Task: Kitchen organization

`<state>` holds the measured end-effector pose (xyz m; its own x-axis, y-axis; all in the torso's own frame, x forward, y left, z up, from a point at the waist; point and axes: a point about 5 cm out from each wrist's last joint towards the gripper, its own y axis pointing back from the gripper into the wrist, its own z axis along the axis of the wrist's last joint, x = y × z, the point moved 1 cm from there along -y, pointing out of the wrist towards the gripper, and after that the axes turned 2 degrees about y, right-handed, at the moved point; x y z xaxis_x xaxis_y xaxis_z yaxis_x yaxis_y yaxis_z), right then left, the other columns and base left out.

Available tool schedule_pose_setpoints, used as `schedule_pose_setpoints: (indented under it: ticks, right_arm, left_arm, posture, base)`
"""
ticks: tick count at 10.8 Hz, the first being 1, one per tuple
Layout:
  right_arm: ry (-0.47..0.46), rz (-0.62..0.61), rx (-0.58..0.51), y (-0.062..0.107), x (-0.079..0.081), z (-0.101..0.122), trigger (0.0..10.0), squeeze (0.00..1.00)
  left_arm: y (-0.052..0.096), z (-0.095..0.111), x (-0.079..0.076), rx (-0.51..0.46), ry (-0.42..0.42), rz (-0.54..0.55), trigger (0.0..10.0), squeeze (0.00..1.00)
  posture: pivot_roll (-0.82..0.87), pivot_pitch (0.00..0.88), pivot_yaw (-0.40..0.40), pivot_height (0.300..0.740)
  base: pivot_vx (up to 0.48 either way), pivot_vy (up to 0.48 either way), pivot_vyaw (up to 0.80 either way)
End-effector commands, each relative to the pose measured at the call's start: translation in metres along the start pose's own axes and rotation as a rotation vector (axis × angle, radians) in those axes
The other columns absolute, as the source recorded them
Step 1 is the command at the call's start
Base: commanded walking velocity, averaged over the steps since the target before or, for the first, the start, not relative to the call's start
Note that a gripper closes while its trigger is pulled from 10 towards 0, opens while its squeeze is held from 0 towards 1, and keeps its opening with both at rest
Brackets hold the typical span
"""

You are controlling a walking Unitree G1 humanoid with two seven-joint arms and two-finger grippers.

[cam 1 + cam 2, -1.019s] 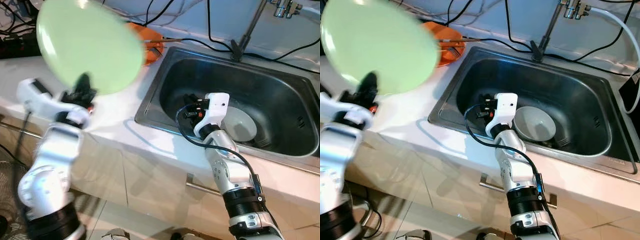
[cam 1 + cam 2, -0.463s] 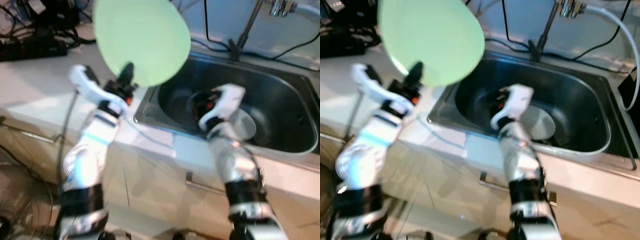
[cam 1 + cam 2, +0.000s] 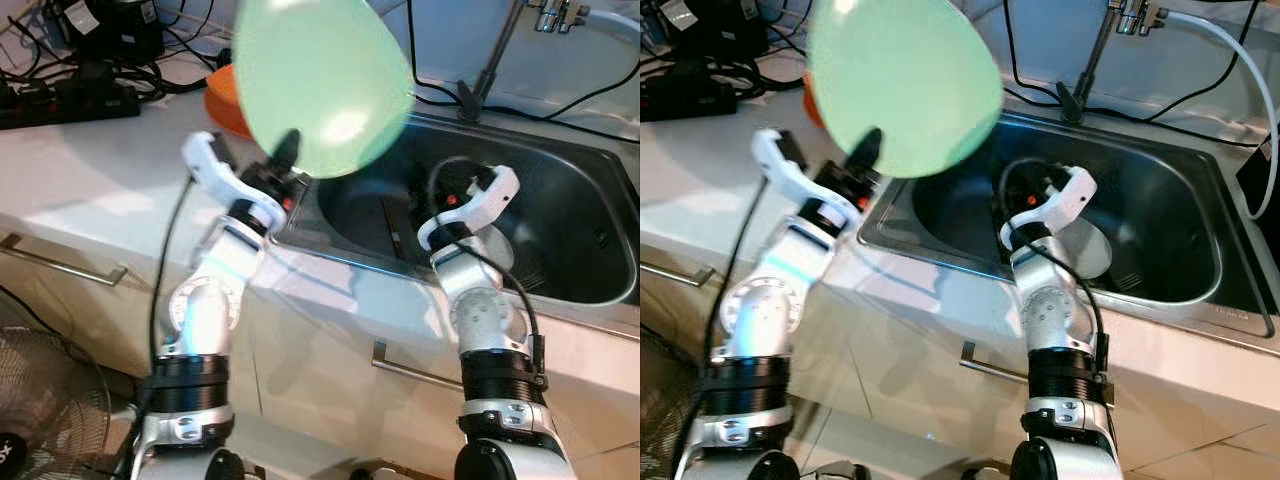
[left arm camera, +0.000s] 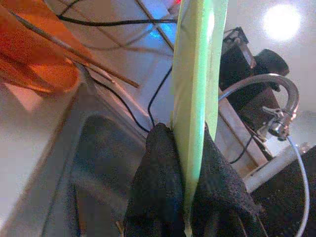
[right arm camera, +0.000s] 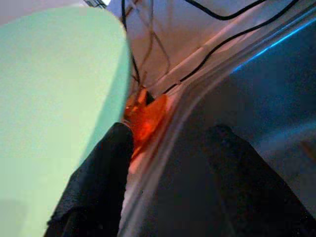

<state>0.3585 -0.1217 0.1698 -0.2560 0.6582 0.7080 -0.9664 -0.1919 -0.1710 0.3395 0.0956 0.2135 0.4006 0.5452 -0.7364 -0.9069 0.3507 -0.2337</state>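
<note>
A large pale green plate (image 3: 322, 82) stands on edge in the air above the sink's left rim, and my left gripper (image 3: 287, 152) is shut on its lower edge. In the left wrist view the plate (image 4: 195, 84) is seen edge-on, clamped between the two black fingers (image 4: 158, 187). My right gripper (image 5: 170, 173) is above the steel sink (image 3: 560, 190), open with nothing between its fingers. A grey plate (image 3: 1090, 250) lies on the sink floor behind the right wrist.
An orange bowl (image 3: 222, 100) with thin sticks sits on the white counter (image 3: 90, 180) left of the sink. Black cables and a power strip (image 3: 70, 100) lie at the back left. A tap (image 3: 555, 12) stands behind the sink. A fan (image 3: 40, 400) is on the floor.
The left arm has carried the green plate to the right, from over the counter to above the sink's left rim. The right gripper stays above the sink.
</note>
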Motion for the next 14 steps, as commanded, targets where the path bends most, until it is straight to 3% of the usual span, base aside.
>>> schedule_pose_setpoints:
  ticks: [1, 2, 3, 13, 14]
  right_arm:
    - [-0.033, 0.037, -0.024, -0.001, 0.006, 0.009, 10.0, 1.0]
    - [-0.041, 0.048, -0.017, -0.001, 0.009, 0.008, 10.0, 1.0]
    - [-0.056, 0.075, 0.003, 0.001, 0.012, 0.005, 10.0, 0.0]
    - [-0.085, 0.07, 0.032, 0.003, 0.013, 0.0, 10.0, 0.0]
    - [-0.1, 0.073, 0.027, 0.002, 0.014, 0.0, 0.0, 0.0]
  left_arm:
    - [-0.003, 0.001, -0.009, -0.015, -0.016, -0.053, 10.0, 0.0]
    - [-0.003, -0.001, -0.009, -0.008, -0.012, -0.054, 10.0, 0.0]
    - [-0.002, -0.006, -0.009, 0.002, 0.0, -0.056, 10.0, 0.0]
    - [0.003, -0.027, -0.016, 0.096, 0.09, -0.109, 10.0, 0.0]
    - [0.003, -0.028, -0.014, 0.102, 0.096, -0.099, 10.0, 0.0]
  posture:
    - [0.05, 0.0, -0.026, 0.74]
    - [0.05, 0.0, -0.024, 0.74]
    - [0.05, 0.0, -0.023, 0.74]
    - [0.06, 0.057, -0.034, 0.74]
    - [0.06, 0.059, -0.035, 0.74]
  base:
    - [0.0, 0.0, 0.0]
    - [0.0, 0.0, 0.0]
    - [0.0, 0.0, 0.0]
    - [0.0, 0.0, 0.0]
    - [0.0, 0.0, 0.0]
